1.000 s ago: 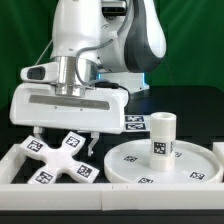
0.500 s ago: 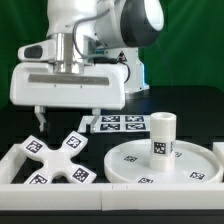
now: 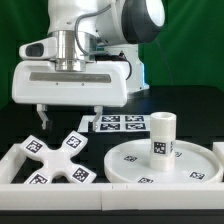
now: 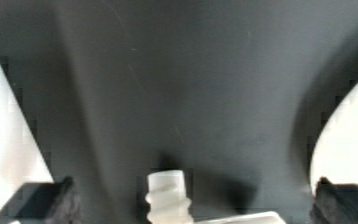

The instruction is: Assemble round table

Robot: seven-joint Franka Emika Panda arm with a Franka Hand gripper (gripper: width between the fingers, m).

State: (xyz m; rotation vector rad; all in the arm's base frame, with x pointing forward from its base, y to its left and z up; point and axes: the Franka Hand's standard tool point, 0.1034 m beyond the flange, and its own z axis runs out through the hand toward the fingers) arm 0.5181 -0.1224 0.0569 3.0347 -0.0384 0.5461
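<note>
Gripper (image 3: 70,118) has risen since the earlier frames and now hangs clear of the cross-shaped foot (image 3: 58,158), with nothing between its fingers.

In the exterior view the gripper's two fingers stand wide apart and point down, at 12 o'clock from the cross-shaped foot and not touching it. The cross-shaped foot lies tilted on the desk (image 3: 195,105) at 7 o'clock in the view, just behind the white border rail (image 3: 50,200). The round disc (image 3: 130,162) lies flat at 3 o'clock from the foot, close beside it. The leg (image 3: 162,133) stands upright at the centre of the disc. The marker board (image 3: 122,122) lies on the desk at 10 o'clock from the leg. The wrist view shows mainly dark desk surface; a small white ridged part at its edge cannot be identified.
</note>
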